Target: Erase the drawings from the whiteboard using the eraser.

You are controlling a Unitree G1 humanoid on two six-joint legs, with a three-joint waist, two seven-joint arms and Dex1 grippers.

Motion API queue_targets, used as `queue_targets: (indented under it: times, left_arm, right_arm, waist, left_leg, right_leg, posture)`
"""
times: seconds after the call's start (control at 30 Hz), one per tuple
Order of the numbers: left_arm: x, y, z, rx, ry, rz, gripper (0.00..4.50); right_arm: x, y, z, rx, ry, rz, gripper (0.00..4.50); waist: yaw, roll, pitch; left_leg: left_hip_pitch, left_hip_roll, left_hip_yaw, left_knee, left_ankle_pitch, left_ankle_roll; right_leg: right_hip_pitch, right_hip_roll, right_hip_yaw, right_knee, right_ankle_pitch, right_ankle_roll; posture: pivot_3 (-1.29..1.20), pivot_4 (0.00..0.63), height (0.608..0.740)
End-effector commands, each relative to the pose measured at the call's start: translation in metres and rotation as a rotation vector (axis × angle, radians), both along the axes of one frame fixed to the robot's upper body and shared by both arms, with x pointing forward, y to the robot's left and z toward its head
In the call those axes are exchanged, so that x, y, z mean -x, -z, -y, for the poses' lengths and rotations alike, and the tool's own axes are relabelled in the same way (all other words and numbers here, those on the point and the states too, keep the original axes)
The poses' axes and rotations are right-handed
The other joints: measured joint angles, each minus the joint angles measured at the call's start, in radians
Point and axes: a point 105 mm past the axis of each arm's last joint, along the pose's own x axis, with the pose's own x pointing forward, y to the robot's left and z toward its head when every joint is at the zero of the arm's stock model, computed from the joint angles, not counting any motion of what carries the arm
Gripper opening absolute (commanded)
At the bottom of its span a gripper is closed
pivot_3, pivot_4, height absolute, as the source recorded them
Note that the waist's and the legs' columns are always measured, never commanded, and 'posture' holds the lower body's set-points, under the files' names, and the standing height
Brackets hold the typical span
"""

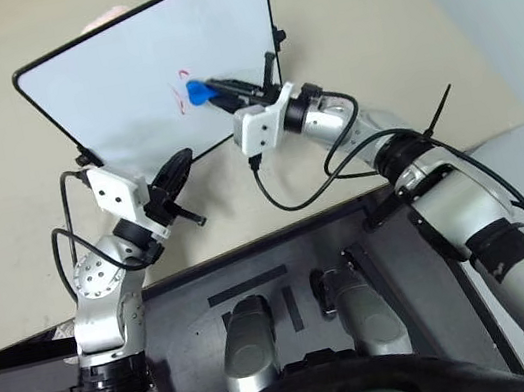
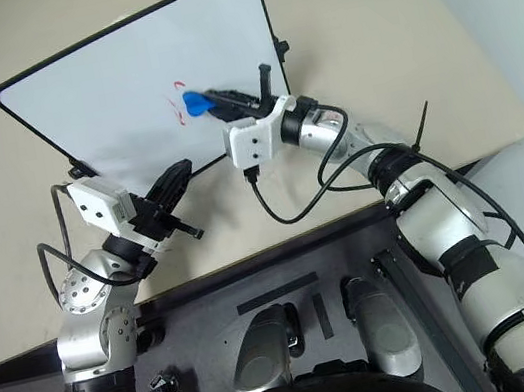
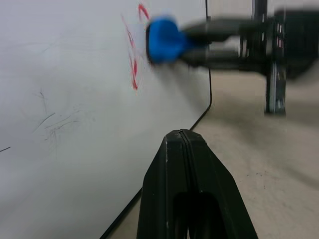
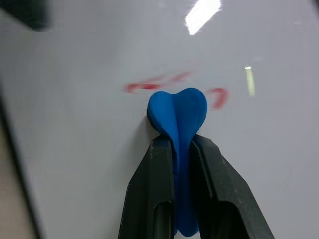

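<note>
Pinching the eraser (image 4: 178,115) against the whiteboard (image 1: 120,79) beside the drawings (image 3: 132,69), the right gripper (image 4: 179,149) works while the closed left gripper (image 3: 183,137) waits below the board's lower edge.

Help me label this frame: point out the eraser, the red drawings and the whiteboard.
eraser (image 4: 178,110): right wrist view, its blue rounded tip.
drawings (image 3: 133,74): left wrist view, a red stroke.
whiteboard (image 1: 120,79): left eye view, bare white surface.

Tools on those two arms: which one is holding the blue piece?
The right tool, reaching over the whiteboard, is shut on the blue eraser beside the red drawings. The left tool is shut with nothing between its fingers.
</note>
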Motion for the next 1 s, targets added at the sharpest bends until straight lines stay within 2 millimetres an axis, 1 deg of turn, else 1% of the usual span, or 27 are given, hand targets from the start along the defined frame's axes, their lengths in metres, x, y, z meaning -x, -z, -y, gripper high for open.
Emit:
queue_targets:
  times: [0.03, 0.17, 0.37, 0.47, 0.53, 0.7, 0.8, 0.9, 0.93, 1.0]
  left_arm:
    - [0.003, -0.012, -0.003, -0.010, -0.009, 0.050, 0.00]
    - [0.003, -0.012, -0.004, -0.011, -0.012, 0.049, 0.00]
    - [0.003, -0.011, -0.003, -0.011, -0.011, 0.047, 0.00]
    - [0.003, -0.011, -0.003, -0.011, -0.007, 0.047, 0.00]
    - [0.003, -0.011, -0.002, -0.010, -0.005, 0.047, 0.00]
    - [0.003, -0.011, -0.001, -0.009, -0.001, 0.046, 0.00]
    - [0.002, -0.011, -0.001, -0.009, -0.001, 0.045, 0.00]
    - [0.001, -0.011, 0.000, -0.009, -0.001, 0.045, 0.00]
    - [0.001, -0.011, 0.000, -0.008, -0.002, 0.045, 0.00]
    - [0.001, -0.011, -0.001, -0.009, -0.004, 0.044, 0.00]
  right_arm:
    - [0.003, 0.003, -0.004, 0.032, -0.019, 0.000, 0.23]
    - [-0.005, -0.018, 0.002, -0.028, 0.020, 0.059, 0.23]
    - [-0.010, -0.066, 0.010, -0.166, 0.044, 0.194, 0.23]
    - [-0.009, -0.072, 0.009, -0.185, 0.043, 0.222, 0.23]
    - [-0.007, -0.063, 0.004, -0.162, 0.029, 0.199, 0.23]
    - [0.003, -0.019, -0.013, -0.049, -0.019, 0.061, 0.23]
    - [0.007, 0.001, -0.018, 0.002, -0.029, 0.006, 0.23]
    - [0.009, 0.009, -0.019, 0.016, -0.032, -0.017, 0.23]
    - [0.009, 0.008, -0.018, 0.015, -0.032, -0.015, 0.23]
    - [0.005, 0.001, -0.015, -0.005, -0.016, 0.008, 0.23]
  waist:
    - [0.000, 0.000, 0.000]
    - [0.002, 0.000, 0.000]
    - [0.002, 0.000, 0.000]
    - [0.002, 0.000, 0.000]
    - [0.002, 0.000, 0.000]
    - [-0.001, 0.000, 0.000]
    - [0.001, 0.000, 0.000]
    - [0.003, 0.000, 0.000]
    - [0.003, 0.000, 0.000]
    - [0.003, 0.000, 0.000]
  left_leg:
    - [0.000, 0.000, 0.000, 0.000, 0.000, 0.000]
    - [0.000, 0.000, 0.000, 0.000, 0.000, 0.000]
    - [-0.001, 0.000, 0.000, 0.000, 0.000, 0.000]
    - [-0.001, 0.000, 0.000, 0.000, 0.000, 0.000]
    - [-0.001, 0.000, 0.000, 0.000, 0.000, 0.000]
    - [-0.001, 0.000, 0.000, 0.000, -0.001, 0.000]
    - [-0.001, 0.000, 0.000, 0.000, -0.001, 0.000]
    - [-0.001, 0.000, 0.000, 0.001, -0.001, 0.000]
    - [-0.001, 0.000, 0.000, 0.001, -0.001, 0.000]
    - [-0.001, 0.000, 0.000, 0.001, -0.001, 0.000]
  right_leg:
    - [0.000, 0.000, 0.000, 0.000, 0.000, 0.000]
    - [0.000, 0.000, 0.000, 0.000, 0.000, 0.000]
    - [-0.001, 0.000, 0.000, 0.000, 0.000, -0.001]
    - [-0.001, 0.000, 0.000, 0.000, 0.000, -0.001]
    - [-0.001, 0.000, 0.000, 0.001, 0.000, -0.001]
    - [-0.002, 0.000, 0.000, 0.000, 0.000, -0.001]
    - [-0.002, 0.000, 0.000, 0.000, 0.000, -0.001]
    - [-0.002, 0.000, 0.000, 0.000, 0.000, -0.001]
    - [-0.001, 0.000, 0.000, 0.000, 0.000, -0.001]
    - [-0.001, 0.000, 0.000, 0.000, 0.000, -0.001]
  posture:
    - [0.00, 0.150, 0.740]
    - [0.00, 0.150, 0.740]
    - [0.00, 0.150, 0.740]
    - [0.00, 0.150, 0.740]
    - [0.00, 0.150, 0.740]
    - [0.00, 0.150, 0.740]
    - [0.00, 0.150, 0.740]
    - [0.00, 0.150, 0.740]
    - [0.00, 0.150, 0.740]
    - [0.00, 0.150, 0.740]
